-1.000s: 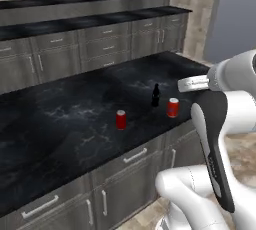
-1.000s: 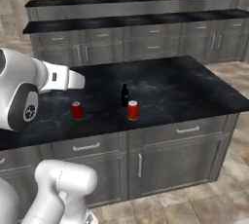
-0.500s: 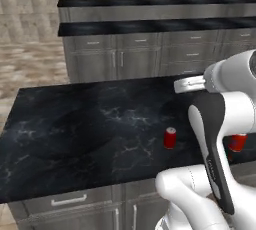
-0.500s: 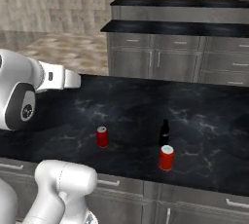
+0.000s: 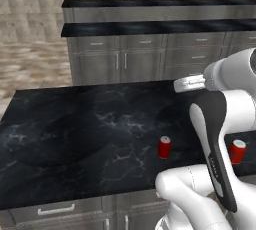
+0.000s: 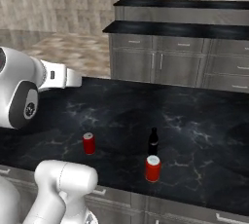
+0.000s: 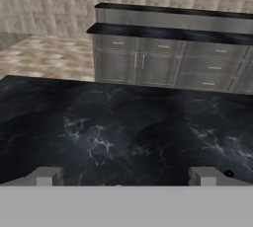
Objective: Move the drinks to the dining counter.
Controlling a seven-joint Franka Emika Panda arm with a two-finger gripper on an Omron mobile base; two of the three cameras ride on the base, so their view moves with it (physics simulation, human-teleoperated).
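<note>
Three drinks w/ my gripper [image 7: 126,179] wide, holding nothing: near can [image 6: 152,168] & slim bottle [image 6: 153,141] stand close, so grabbing one could topple the other; far-left can [image 6: 88,143] safer.

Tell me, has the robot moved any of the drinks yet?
Nothing looks done yet. Two red cans and the dark bottle all stand on the near black-topped block. The end effector is open and holds nothing. All three drinks are left to carry to the dining counter behind.
</note>
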